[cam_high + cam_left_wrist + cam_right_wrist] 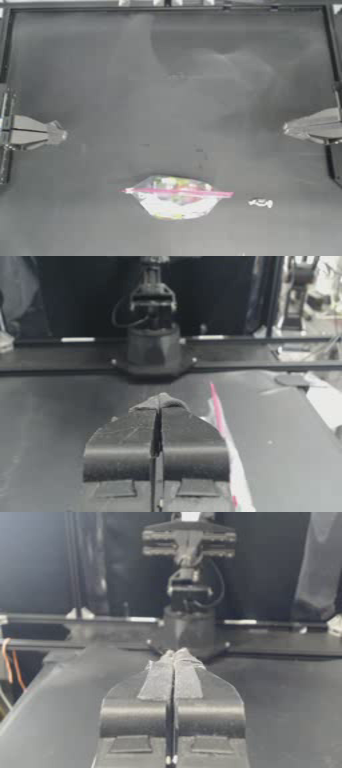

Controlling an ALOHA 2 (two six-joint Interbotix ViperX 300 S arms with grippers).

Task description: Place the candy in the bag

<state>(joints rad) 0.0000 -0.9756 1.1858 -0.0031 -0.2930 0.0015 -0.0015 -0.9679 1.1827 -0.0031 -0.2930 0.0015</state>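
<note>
Top view lays out the whole dark table point(171, 90), with both arms parked at its edges: the left gripper point(59, 133) at 9 o'clock and the right gripper point(287, 128) at 3 o'clock, each well apart from the work. Largest of the 2 task things, the bag point(175, 197) lies flat toward 6 o'clock, its pink closure strip point(179, 191) running across it and colourful contents showing through. It looks limp, light and slippery, so I judge a pinch at the lip beside the strip would hold it best. Just beside it, on its 3 o'clock side, sits the candy point(260, 202), tiny, whitish and probably light; its wrapper likely crinkles, so a centred pinch across its body seems safest.

Only the wrist views settle the claws: the left gripper point(157, 406) has its jaws pressed together on nothing, and the right gripper point(175, 657) likewise. The left wrist view catches a pink line point(218, 406) beside the jaws, likely the strip; the candy appears in neither wrist view
</note>
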